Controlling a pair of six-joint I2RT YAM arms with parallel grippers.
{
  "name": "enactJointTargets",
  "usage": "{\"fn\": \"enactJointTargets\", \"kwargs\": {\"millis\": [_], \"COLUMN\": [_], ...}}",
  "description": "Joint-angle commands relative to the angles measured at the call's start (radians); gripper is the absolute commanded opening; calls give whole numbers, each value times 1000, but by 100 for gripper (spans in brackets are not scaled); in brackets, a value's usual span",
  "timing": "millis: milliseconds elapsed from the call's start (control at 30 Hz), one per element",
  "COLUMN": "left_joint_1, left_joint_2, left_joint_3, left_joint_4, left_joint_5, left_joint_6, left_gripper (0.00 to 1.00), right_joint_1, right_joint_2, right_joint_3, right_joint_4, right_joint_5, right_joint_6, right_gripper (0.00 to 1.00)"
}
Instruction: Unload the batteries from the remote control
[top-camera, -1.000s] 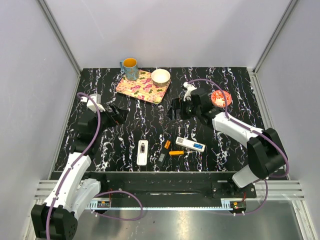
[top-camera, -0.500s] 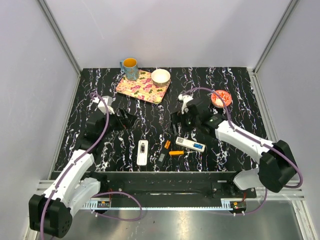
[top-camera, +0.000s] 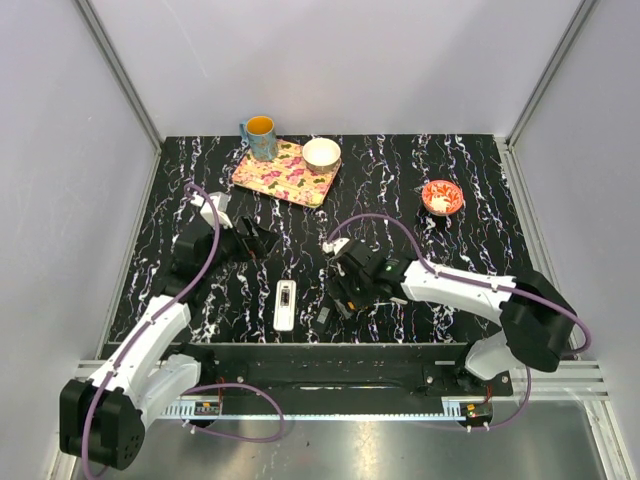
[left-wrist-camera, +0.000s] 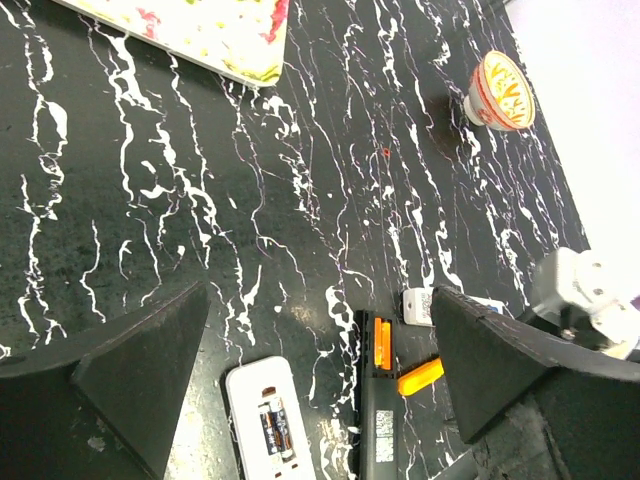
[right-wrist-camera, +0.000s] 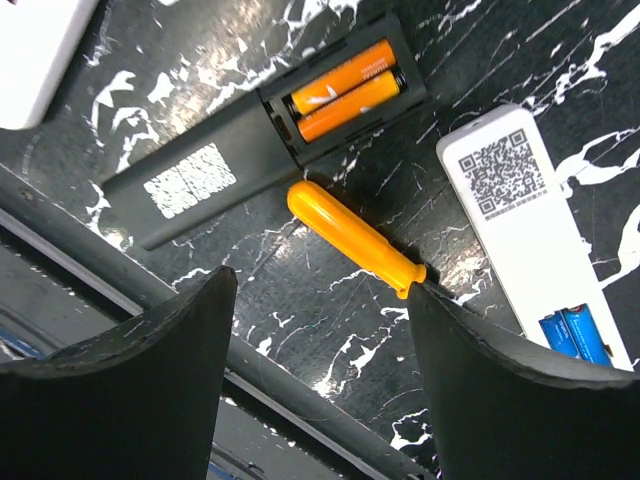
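A black remote (right-wrist-camera: 190, 175) lies face down with its compartment uncovered and two orange batteries (right-wrist-camera: 345, 90) inside. Beside it lies a loose orange stick (right-wrist-camera: 355, 240). My right gripper (right-wrist-camera: 320, 300) hangs open just above the table, with the stick's end near its right finger and nothing between the fingers. A white remote (right-wrist-camera: 520, 200) on the right holds two blue batteries (right-wrist-camera: 575, 335). Another white remote (left-wrist-camera: 272, 430) shows two dark cells (left-wrist-camera: 272, 425). My left gripper (left-wrist-camera: 320, 300) is open and empty, high above the table. From above, the right gripper (top-camera: 345, 292) covers the battery end of the black remote (top-camera: 325, 315).
At the back stands a flowered tray (top-camera: 285, 172) with a mug (top-camera: 259, 137) and a white bowl (top-camera: 322, 153). A red bowl (top-camera: 441, 195) sits at the back right. The table's black front rail (right-wrist-camera: 300, 395) runs just in front of my right gripper.
My right arm has swung from the back middle forward and down over the black remote and orange stick, its jaws narrowing a little. The left gripper has shifted slightly right.
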Motion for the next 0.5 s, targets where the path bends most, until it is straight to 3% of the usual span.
{"fn": "enactJointTargets", "kwargs": {"millis": [0,300,467], "left_joint_1": [-2,-4,-2], "left_joint_2": [6,18,24], "left_joint_3": [-20,-28,-26], "left_joint_4": [86,103,103], "left_joint_5": [69,99,106], "left_joint_6": [-28,-33,-27], "left_gripper": [99,99,99], "right_joint_1": [11,11,13], "right_joint_2": [22,102,179], "right_joint_3": [-14,20,60], "right_joint_4": [21,61,44], "right_joint_5": [43,37,14], "right_joint_6": [-25,-64,-68], "right_gripper": [77,76,69]}}
